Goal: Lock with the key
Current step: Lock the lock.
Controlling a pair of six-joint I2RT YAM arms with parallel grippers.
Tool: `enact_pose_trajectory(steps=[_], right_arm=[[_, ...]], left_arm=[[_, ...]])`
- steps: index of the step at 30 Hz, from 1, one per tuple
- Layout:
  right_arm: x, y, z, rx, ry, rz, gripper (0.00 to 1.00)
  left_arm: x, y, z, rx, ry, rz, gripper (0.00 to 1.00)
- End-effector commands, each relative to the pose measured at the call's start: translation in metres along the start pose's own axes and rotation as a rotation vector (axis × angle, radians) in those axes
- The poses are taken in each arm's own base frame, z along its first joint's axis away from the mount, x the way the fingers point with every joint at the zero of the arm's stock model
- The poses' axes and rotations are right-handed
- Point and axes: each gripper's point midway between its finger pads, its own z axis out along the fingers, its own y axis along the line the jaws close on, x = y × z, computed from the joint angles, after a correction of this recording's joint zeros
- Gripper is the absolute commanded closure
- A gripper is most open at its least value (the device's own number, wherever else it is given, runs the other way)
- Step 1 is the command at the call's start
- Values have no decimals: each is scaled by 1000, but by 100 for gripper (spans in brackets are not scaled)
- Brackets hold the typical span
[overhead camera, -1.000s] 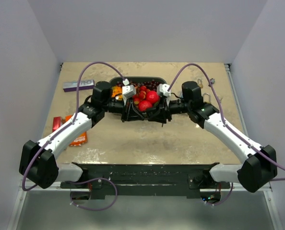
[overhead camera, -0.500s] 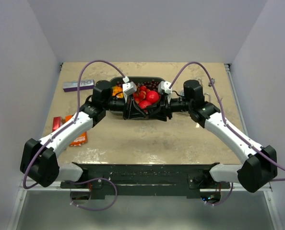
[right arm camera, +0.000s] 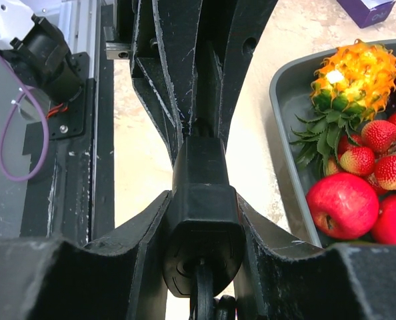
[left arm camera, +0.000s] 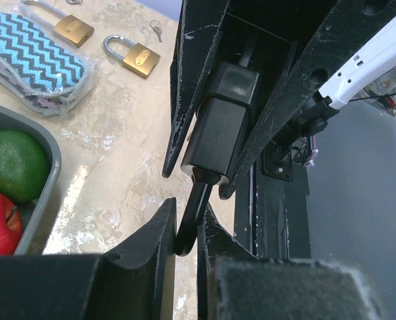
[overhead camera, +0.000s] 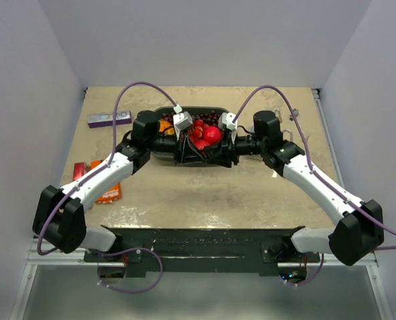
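Observation:
A black padlock (right arm camera: 199,233) hangs in the air between my two grippers, in front of the fruit tray. My right gripper (right arm camera: 203,197) is shut on the padlock's body. A dark key (right arm camera: 203,297) sticks in the keyhole at the body's near end. In the left wrist view the padlock's body (left arm camera: 221,127) sits between the right fingers (left arm camera: 285,100). The key's black head (left arm camera: 193,217) runs down between my left gripper's jaws. My left gripper (left arm camera: 188,233) is shut on the key's head. In the top view the two grippers meet tip to tip, left (overhead camera: 197,152) and right (overhead camera: 213,153).
A grey tray (right arm camera: 285,133) holds apples (right arm camera: 341,203), strawberries and an orange spiky fruit (right arm camera: 355,73). Two brass padlocks (left arm camera: 138,57), small keys (left arm camera: 157,28) and a zigzag pouch (left arm camera: 31,53) lie on the right. A purple box (overhead camera: 109,118) and orange packet (overhead camera: 108,193) lie on the left.
Both grippers have moved a little back toward the tray and closed in on each other, with the padlock held between them.

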Motion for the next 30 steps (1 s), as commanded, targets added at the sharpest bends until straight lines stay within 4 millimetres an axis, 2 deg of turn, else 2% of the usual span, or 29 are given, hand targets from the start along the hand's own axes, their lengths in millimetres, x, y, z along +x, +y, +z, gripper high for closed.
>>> enact_pose_trajectory(steps=[1, 3, 4, 5, 6, 7, 8, 10, 11, 14, 15, 18, 24, 30], right_arm=[[13, 69, 47, -317, 28, -94, 100], [15, 62, 35, -287, 52, -96, 100], [15, 60, 30, -273, 58, -100, 100], [19, 53, 22, -248, 72, -86, 100], [16, 49, 15, -222, 69, -90, 100], [17, 45, 10, -205, 72, -82, 87], [21, 39, 1, -178, 88, -52, 80], [21, 34, -9, -157, 98, -83, 76], [25, 33, -15, -149, 118, -66, 64], [24, 30, -27, -123, 135, -81, 40], [21, 28, -30, -112, 134, -93, 37], [18, 25, -40, -81, 141, -102, 34], [16, 26, -57, -50, 150, -91, 31], [11, 27, -60, -58, 135, -102, 38]], left_arm=[[-134, -142, 11, 318, -335, 544, 100], [-114, -122, 8, 273, -280, 505, 100], [-110, -118, 3, 258, -272, 498, 100], [-95, -107, 2, 241, -237, 458, 100], [-92, -95, -5, 208, -227, 448, 100], [-88, -91, -9, 192, -217, 448, 100], [-74, -80, -12, 167, -176, 431, 100], [-65, -66, -19, 128, -146, 432, 100], [-53, -58, -21, 115, -110, 423, 100], [-25, -39, -26, 83, -37, 427, 100], [-20, -34, -27, 77, -23, 423, 100], [-4, -27, -26, 69, 12, 403, 100], [14, -16, -25, 59, 56, 395, 100], [19, -13, -24, 70, 75, 404, 100]])
